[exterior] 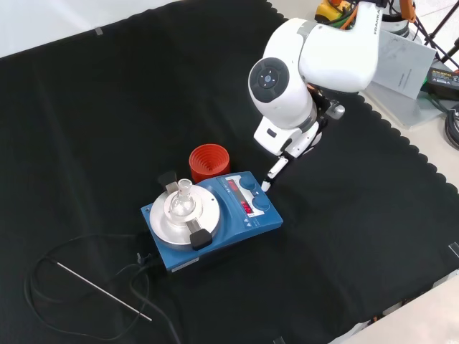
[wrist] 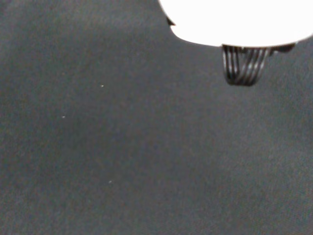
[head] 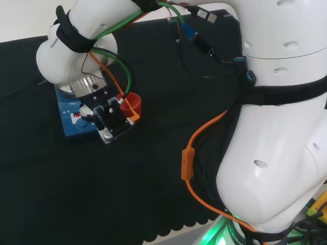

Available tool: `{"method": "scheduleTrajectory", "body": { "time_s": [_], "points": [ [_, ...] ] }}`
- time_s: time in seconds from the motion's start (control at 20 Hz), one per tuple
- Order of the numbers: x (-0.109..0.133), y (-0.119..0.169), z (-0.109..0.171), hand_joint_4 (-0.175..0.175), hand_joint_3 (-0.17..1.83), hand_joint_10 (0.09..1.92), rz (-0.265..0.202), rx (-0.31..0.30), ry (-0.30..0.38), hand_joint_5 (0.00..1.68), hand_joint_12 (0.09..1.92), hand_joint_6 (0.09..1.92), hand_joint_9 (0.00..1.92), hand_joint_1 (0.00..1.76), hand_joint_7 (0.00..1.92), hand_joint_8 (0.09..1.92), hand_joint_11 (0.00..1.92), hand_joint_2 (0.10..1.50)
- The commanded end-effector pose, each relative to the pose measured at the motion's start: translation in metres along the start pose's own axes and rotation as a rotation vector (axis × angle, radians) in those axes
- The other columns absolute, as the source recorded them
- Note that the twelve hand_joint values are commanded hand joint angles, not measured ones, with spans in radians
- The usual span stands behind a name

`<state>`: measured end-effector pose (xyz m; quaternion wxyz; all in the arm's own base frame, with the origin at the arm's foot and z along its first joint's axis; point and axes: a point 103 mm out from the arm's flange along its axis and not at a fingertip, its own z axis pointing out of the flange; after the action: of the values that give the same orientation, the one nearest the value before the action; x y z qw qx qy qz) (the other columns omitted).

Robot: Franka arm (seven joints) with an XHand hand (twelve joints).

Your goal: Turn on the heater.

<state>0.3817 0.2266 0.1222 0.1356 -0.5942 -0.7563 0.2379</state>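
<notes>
In the head view the arm's white link (head: 76, 46) covers most of the heater (head: 76, 120), leaving a blue corner and a sliver of its metal plate; the controls on its front are partly hidden behind the hand (head: 110, 120). The red ring (head: 134, 103) is half screened by cables and the hand. In the front view the hand (exterior: 287, 147) shows below the round link (exterior: 287, 86), but whether its fingers are straight or curled cannot be told. The heater's red display (exterior: 242, 199) is too small to read. In the wrist view a blurred white part of the hand (wrist: 239, 22) is cut by the edge.
</notes>
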Motion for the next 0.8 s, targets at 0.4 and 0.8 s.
{"method": "scheduleTrajectory", "body": {
  "time_s": [0.4,0.8],
  "points": [
    [0.011,-0.020,0.002,-0.046,1.29,1.43,-0.006,-0.009,-0.030,0.03,1.50,0.51,1.82,1.64,1.80,1.45,1.59,0.49],
    [0.023,-0.025,0.004,-0.046,1.29,1.43,-0.014,-0.009,-0.052,0.03,1.50,0.51,1.82,1.64,1.80,1.45,1.59,0.49]
  ]
}}
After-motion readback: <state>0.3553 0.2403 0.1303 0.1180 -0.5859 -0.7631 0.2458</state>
